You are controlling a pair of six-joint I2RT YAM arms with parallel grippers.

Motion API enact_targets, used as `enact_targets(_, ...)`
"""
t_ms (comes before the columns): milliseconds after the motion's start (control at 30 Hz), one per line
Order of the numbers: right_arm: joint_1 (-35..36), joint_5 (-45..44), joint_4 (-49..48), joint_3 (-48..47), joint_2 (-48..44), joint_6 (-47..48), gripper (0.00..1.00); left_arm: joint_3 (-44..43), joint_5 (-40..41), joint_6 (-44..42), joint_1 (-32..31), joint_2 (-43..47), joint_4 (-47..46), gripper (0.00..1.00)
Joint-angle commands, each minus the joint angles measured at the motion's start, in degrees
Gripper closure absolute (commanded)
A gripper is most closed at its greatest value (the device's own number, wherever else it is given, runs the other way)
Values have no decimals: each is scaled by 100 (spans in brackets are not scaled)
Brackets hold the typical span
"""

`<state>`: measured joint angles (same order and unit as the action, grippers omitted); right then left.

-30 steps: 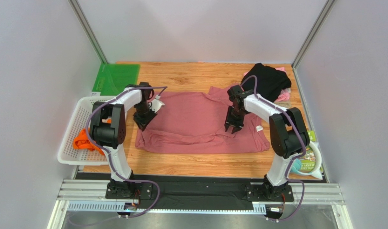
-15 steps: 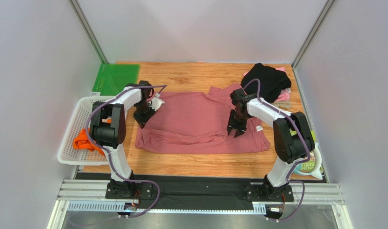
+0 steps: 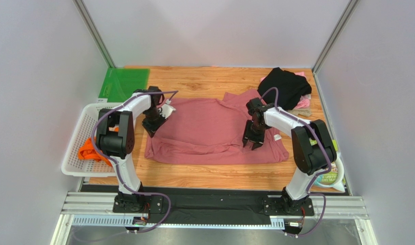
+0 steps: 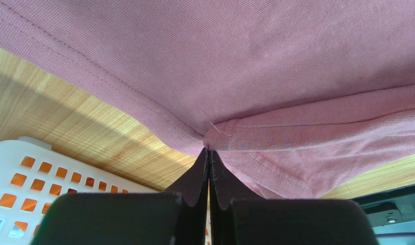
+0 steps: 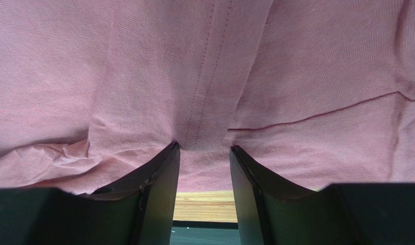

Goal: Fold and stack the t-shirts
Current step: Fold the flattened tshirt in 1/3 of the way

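The dusty-rose t-shirt (image 3: 214, 130) lies spread nearly flat across the middle of the wooden table (image 3: 204, 81), w/ only light rumpling at its edges, i.e. laid out for folding. The left gripper (image 4: 209, 151) is clenched on it. The wrist cam shows both jaws pressed together w/ a stitched edge of the cloth pinched at the tips and the fabric puckering toward that point. This is at the shirt's left edge, near the white basket (image 3: 71, 153). That hold looks meant as one of two pick-up points for a fold. The right gripper (image 5: 203, 147) is on the opposite side, near the shirt's right edge. Its jaws stand apart, tips pressed onto the cloth either side of a stitched seam, nothing clamped yet. It is prob. placed to straddle a bit of fabric before closing, so both sides can lift together & the fold comes out even. Other shirts lie elsewhere. A black t-shirt (image 3: 286, 87) sits folded at the far right corner w/ a pale pink t-shirt (image 3: 302, 103) peeking out under it. An orange t-shirt (image 3: 89, 151) lies crumpled in the basket, off the table's left edge. The shirts at the far right look folded and stacked, so the task seems well under way. Risk: if the right jaws close on too little cloth, that side may slip & skew the fold.
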<state>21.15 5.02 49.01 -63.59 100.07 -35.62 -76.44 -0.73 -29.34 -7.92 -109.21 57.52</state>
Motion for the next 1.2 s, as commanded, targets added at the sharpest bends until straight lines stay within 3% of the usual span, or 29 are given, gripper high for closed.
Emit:
enact_targets(0,-5,-45,-129,66,-225,-50,54,-99,56,-19,36,145,5,100)
enact_targets(367,-5,-97,-121,-65,-304,-68,94,-72,56,-36,36,137,-30,100)
enact_targets(667,-32,-264,214,-908,-392,55,96,-450,240,-80,36,260,181,100)
enact_targets(1167,-225,-291,240,-2192,680,195,97,-573,574,-177,54,313,251,100)
